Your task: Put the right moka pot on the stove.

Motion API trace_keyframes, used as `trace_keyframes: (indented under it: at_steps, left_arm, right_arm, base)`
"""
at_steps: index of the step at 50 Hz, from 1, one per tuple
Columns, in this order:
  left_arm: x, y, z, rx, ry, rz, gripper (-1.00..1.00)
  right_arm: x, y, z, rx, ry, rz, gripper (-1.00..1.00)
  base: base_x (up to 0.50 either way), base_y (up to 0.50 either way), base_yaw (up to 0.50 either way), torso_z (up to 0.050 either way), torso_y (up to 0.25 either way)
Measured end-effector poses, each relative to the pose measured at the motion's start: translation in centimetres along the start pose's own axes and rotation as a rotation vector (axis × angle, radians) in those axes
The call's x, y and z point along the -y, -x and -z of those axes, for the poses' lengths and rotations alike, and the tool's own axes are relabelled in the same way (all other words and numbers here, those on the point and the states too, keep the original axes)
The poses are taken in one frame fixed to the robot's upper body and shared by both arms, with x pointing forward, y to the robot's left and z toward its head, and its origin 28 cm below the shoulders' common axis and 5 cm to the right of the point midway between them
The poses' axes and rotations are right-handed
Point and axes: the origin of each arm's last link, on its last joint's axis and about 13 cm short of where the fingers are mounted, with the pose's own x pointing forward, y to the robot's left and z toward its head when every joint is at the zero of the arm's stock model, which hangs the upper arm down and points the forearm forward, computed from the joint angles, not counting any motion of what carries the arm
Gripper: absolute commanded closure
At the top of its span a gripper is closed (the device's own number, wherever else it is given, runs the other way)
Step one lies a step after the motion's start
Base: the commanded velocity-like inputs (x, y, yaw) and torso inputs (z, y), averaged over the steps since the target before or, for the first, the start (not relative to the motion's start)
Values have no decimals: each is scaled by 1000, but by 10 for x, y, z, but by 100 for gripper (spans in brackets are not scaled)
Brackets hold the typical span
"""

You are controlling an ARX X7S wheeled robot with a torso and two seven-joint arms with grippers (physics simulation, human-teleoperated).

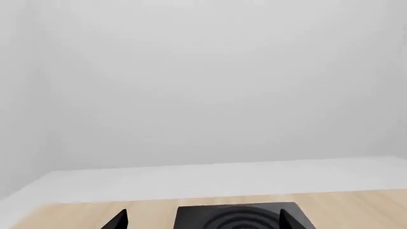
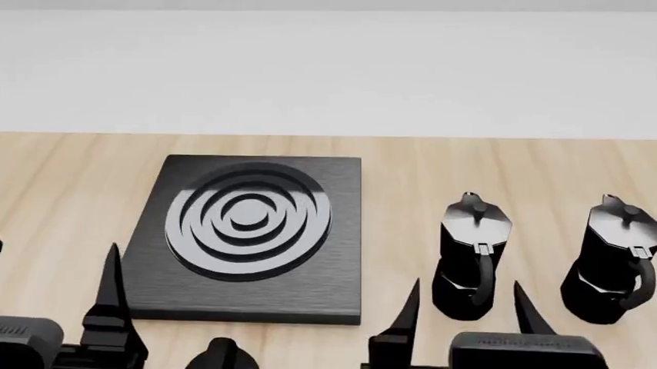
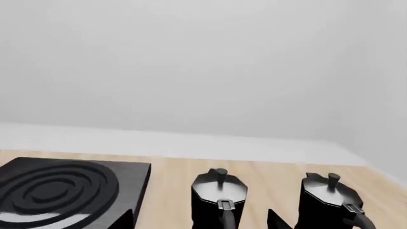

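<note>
Wooden table, unlabelled right moka pot

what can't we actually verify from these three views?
- Right pincer: head view's bottom edge cuts off its body; only two finger tips show, apart, nothing between them.
- Left pincer: wrist view shows just two tips at the bottom edge.
- Right moka pot: base stands clear of the right pincer's housing in head view; handle partly cropped in right wrist view.
- Stove: near part cut off in both wrist views.
- Round black object: cropped by head view's bottom edge.
</note>
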Motion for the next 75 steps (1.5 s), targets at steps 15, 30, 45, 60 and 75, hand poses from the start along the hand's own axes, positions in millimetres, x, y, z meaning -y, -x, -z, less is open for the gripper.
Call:
trace_keyframes:
  at_steps: [15,30,45,60,75]
  left_arm:
    - [1,1,-16,31,-20,10,-100]
    - [1,2,-20,43,-23,12,-100]
    - [1,2,-19,46,-15,9,-100]
    - [1,2,-19,50,-11,6,-100]
    - [0,2,-19,50,-14,0,-100]
  right_arm:
    - [1,1,-16,27,12,-5,-100]
    - [1,1,-19,23,11,-15,-100]
    - [-1,0,-20,16,15,-25,-100]
    - [-1,0,-19,14,23,-29,-100]
    - [-2,0,-19,13,27,-30,-100]
  base:
    - [0,0,0,0,0]
    - [0,0,0,0,-82]
    - [0,0,0,0,-131]
    - [0,0,0,0,-112]
    - [0,0,0,0,-112]
